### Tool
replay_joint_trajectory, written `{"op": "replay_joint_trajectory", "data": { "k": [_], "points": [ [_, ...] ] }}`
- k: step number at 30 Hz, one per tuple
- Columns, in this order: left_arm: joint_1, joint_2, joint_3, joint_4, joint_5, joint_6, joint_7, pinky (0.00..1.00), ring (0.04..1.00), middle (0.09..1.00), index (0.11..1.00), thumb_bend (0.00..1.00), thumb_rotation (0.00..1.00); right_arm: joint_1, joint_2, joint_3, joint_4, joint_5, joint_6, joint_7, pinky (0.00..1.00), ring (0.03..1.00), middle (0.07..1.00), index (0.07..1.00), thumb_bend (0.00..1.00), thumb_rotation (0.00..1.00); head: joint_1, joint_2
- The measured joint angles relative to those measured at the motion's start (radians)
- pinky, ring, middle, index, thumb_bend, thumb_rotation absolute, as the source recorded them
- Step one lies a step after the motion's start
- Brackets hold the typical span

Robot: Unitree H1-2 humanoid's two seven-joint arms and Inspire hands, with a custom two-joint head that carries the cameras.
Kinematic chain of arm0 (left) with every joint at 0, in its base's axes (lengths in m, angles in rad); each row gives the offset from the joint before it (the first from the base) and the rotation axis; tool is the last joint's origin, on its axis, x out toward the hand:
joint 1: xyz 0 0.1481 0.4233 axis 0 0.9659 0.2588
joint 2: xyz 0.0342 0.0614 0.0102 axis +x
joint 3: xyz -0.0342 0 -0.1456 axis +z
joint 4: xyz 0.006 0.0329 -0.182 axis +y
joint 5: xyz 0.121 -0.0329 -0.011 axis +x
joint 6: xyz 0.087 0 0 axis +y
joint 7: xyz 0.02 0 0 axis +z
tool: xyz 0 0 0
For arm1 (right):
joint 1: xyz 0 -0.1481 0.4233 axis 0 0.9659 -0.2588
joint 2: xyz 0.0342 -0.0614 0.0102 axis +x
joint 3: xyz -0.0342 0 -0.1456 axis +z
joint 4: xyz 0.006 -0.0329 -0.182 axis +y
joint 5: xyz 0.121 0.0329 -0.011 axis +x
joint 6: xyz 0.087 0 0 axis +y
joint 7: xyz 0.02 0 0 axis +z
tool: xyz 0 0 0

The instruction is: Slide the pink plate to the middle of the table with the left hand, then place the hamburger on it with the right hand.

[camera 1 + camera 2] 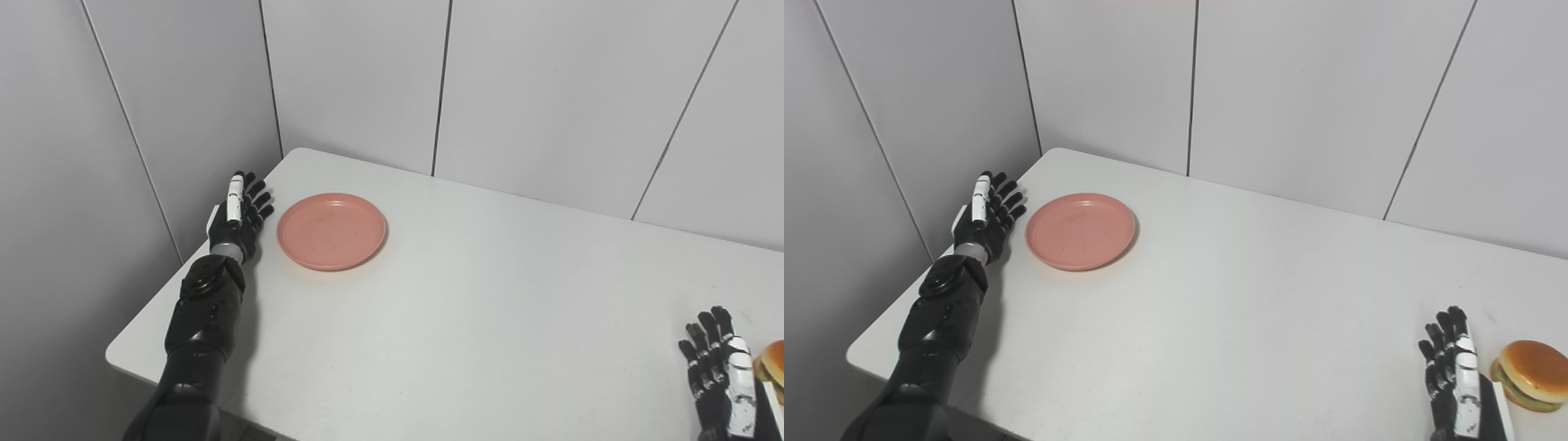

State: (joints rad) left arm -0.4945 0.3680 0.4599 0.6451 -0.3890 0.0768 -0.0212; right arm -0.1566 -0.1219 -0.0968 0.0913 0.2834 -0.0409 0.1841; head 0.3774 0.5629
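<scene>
The pink plate (331,231) lies empty on the white table (465,294) near its far left corner. My left hand (240,214) is open, fingers stretched, resting on the table just left of the plate with a small gap between them. The hamburger (1530,374) sits at the table's near right edge; in the left eye view it (773,364) is cut by the picture's edge. My right hand (1453,375) is open and empty, just left of the hamburger, not touching it.
Grey panelled walls (520,92) close off the back and left of the table. The left hand is close to the table's left edge (159,294) and the wall corner.
</scene>
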Motion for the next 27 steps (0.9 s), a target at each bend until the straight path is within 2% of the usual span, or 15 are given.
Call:
{"op": "replay_joint_trajectory", "data": {
  "k": [11, 18, 27],
  "points": [
    [0.0, -0.015, -0.01, 0.003, -0.002, -0.01, 0.007, 0.91, 0.894, 0.901, 0.896, 0.37, 1.0, 0.003, 0.0, 0.002, -0.003, -0.017, 0.0, 0.0, 1.0, 1.0, 1.0, 1.0, 0.19, 1.0, -0.006, 0.005],
    [0.001, -0.061, -0.044, -0.021, -0.002, -0.016, -0.002, 0.92, 0.913, 0.916, 0.912, 0.37, 1.0, 0.003, 0.0, 0.006, -0.006, -0.019, 0.0, 0.0, 1.0, 1.0, 1.0, 1.0, 0.2, 1.0, -0.012, 0.011],
    [0.009, -0.079, -0.077, -0.042, -0.001, -0.016, -0.011, 0.93, 0.907, 0.909, 0.907, 0.36, 1.0, 0.009, -0.001, 0.005, -0.012, -0.018, 0.007, 0.0, 1.0, 1.0, 1.0, 1.0, 0.21, 1.0, -0.025, 0.018]
  ]
}}
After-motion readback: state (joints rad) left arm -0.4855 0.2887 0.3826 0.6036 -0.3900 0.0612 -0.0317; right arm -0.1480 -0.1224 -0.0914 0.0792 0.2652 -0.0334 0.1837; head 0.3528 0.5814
